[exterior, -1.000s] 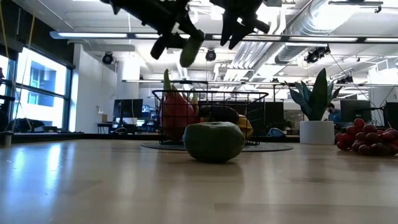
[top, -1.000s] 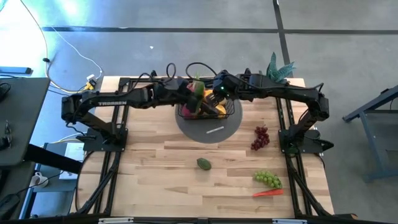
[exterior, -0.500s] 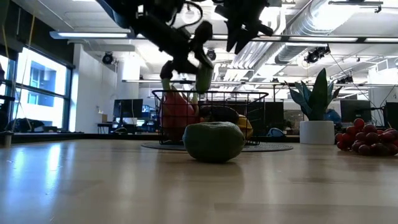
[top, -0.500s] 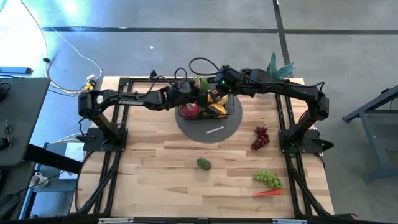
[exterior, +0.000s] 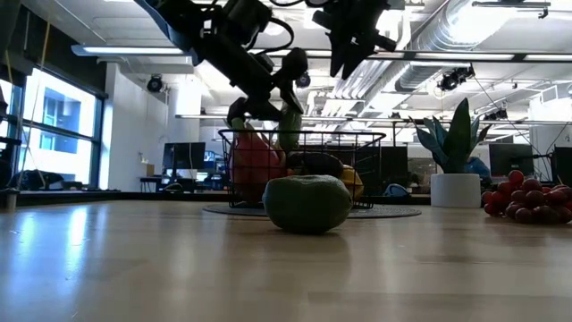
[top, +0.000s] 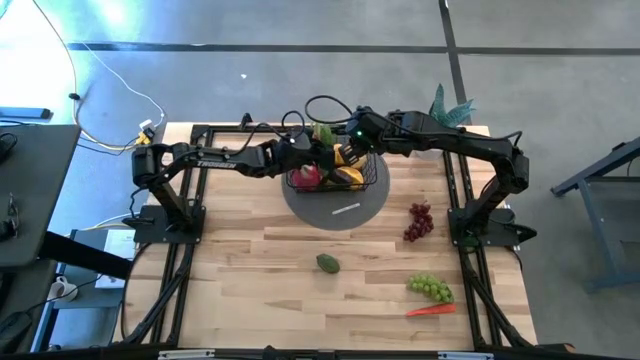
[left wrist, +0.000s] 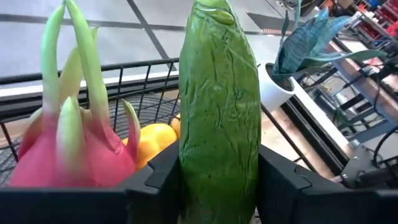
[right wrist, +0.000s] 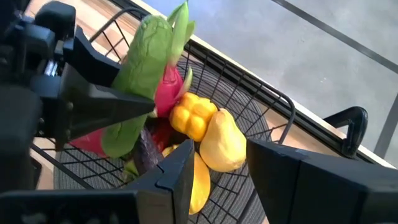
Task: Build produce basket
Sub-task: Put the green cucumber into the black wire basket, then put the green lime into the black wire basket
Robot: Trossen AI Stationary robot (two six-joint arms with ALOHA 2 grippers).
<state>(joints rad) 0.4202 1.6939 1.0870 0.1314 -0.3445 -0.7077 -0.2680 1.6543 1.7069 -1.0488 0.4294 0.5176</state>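
Basket near tabletop's far edge | left gripper clamps cucumber over it | right gripper part-open, empty, above basket.

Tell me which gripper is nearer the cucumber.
Left. The left gripper is clamped on the cucumber over the basket; the right gripper hovers just beside it, empty.
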